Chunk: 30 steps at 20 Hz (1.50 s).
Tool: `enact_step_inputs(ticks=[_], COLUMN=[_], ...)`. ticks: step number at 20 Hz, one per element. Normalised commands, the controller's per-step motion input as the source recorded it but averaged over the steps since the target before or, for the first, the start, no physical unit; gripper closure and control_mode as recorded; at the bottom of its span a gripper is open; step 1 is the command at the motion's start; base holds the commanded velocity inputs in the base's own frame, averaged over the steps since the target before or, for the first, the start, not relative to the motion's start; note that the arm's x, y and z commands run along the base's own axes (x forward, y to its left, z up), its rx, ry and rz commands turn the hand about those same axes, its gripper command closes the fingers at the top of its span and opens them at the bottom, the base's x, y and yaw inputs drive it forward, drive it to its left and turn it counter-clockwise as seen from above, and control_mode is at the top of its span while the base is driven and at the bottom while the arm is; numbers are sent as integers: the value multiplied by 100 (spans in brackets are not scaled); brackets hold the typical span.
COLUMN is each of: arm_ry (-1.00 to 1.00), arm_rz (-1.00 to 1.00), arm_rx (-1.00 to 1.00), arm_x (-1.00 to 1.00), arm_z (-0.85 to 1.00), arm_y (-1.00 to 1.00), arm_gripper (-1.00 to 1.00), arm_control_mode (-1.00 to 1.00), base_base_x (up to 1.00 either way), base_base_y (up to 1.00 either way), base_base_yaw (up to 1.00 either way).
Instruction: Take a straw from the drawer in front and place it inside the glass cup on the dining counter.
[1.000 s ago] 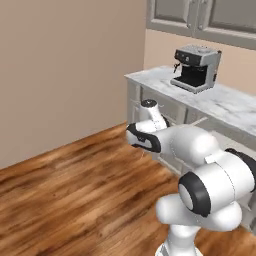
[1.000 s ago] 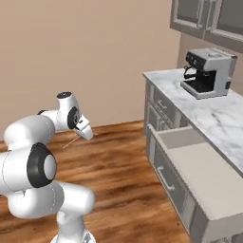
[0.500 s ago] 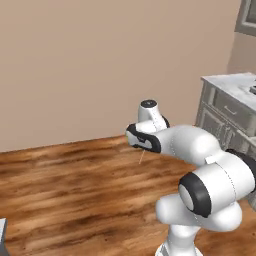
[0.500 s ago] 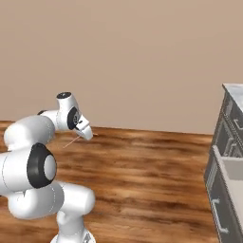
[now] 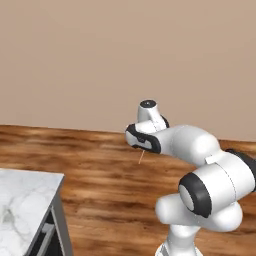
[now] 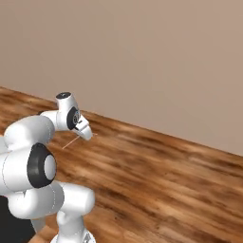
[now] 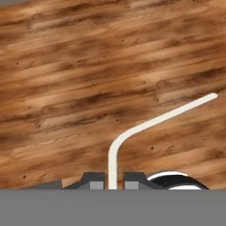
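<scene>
At the far left of the left base view, a counter (image 5: 22, 200) of white marble with grey veins is seen low in the corner, well apart from the gripper. The wood floor (image 5: 95, 165) is spread beneath, and a plain tan wall (image 5: 125, 55) is seen behind.

The gripper (image 7: 114, 180) is held above the floor with its jaws nearly closed, only a narrow gap being left, and the straw (image 7: 145, 128) is clamped in that gap. From between the fingertips (image 7: 93, 178) the straw is seen to run straight out, then to bend away to one side, its tip well clear of the jaws. In the base views the straw (image 5: 141, 157) is shown as a thin line jutting from the gripper (image 6: 86, 134), with nothing touched by its free end.
</scene>
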Motion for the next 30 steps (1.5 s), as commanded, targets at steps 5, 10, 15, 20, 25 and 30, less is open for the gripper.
enact_step_inputs(ticks=[5, 10, 15, 20, 25, 30], arm_ry=[0, 0, 0, 0, 0, 0], arm_rz=[0, 0, 0, 0, 0, 0], arm_rx=[0, 0, 0, 0, 0, 0], arm_x=[0, 0, 0, 0, 0, 0], arm_z=[0, 0, 0, 0, 0, 0], arm_y=[0, 0, 0, 0, 0, 0], arm_gripper=[100, 100, 100, 100, 100, 100], arm_control_mode=[100, 100, 100, 100, 100, 100], base_base_x=[0, 18, 85, 100, 100, 92], base_base_y=[28, 11, -26, -51, -49, -42], base_base_yaw=[56, 35, 9, 11, 33, 59])
